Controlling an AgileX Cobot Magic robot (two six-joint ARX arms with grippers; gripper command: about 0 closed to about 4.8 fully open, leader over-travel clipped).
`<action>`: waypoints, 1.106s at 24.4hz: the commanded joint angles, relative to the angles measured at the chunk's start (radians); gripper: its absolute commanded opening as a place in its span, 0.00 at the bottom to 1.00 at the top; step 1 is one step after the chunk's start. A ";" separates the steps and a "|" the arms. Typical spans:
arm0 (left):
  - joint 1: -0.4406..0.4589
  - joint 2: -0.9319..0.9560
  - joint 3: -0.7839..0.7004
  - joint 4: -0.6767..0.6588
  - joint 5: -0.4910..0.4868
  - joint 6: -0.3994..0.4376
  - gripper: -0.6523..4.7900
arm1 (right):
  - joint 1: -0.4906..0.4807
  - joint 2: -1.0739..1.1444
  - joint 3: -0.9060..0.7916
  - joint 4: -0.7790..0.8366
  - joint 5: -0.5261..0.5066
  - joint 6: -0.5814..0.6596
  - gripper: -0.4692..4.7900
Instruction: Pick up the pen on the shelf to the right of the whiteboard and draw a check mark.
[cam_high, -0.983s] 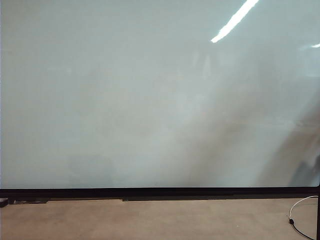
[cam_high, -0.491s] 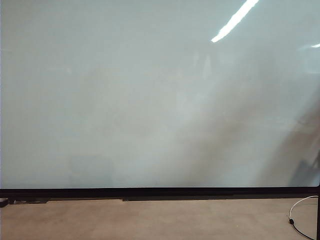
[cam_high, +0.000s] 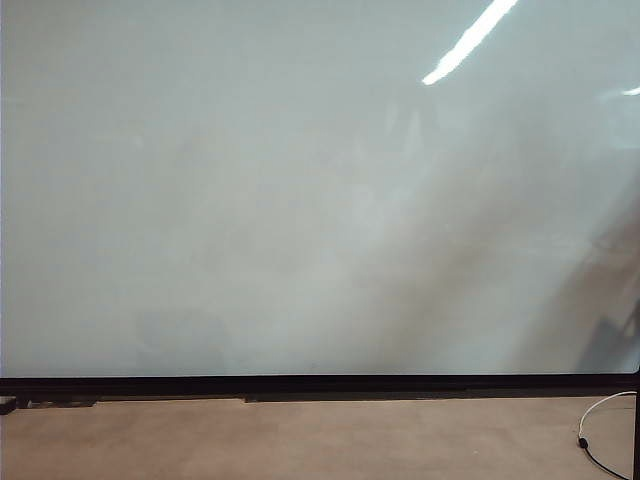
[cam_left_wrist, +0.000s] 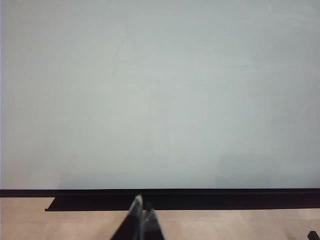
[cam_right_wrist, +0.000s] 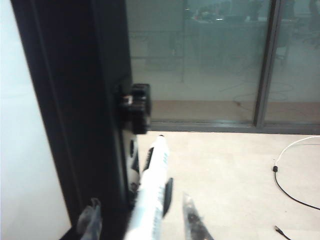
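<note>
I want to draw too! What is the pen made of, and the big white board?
The pen, standing between the right gripper fingers, looks like smooth white plastic: its barrel gleams evenly and carries black print. The whiteboard looks like glossy coated board or glass, hard to say which; a bright ceiling light mirrors in it. The left gripper hangs before the board, holding nothing.

Whiteboard (cam_high: 250, 200) pale grey-white, black-framed — pen (cam_right_wrist: 152, 185) white with black print.

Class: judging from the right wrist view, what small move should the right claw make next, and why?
Probably finish closing. The right claw has its fingers either side of the pen, apparently with gaps left, beside the whiteboard frame. The board shows no mark.
</note>
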 joint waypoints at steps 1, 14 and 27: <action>0.000 0.000 0.003 0.013 0.000 0.005 0.11 | 0.003 -0.002 0.003 0.011 -0.004 0.002 0.49; 0.000 0.000 0.003 0.013 0.000 0.005 0.11 | 0.003 -0.002 0.003 0.008 -0.001 0.001 0.46; 0.000 0.000 0.003 0.013 0.000 0.005 0.11 | 0.003 -0.002 0.004 0.008 -0.001 0.001 0.29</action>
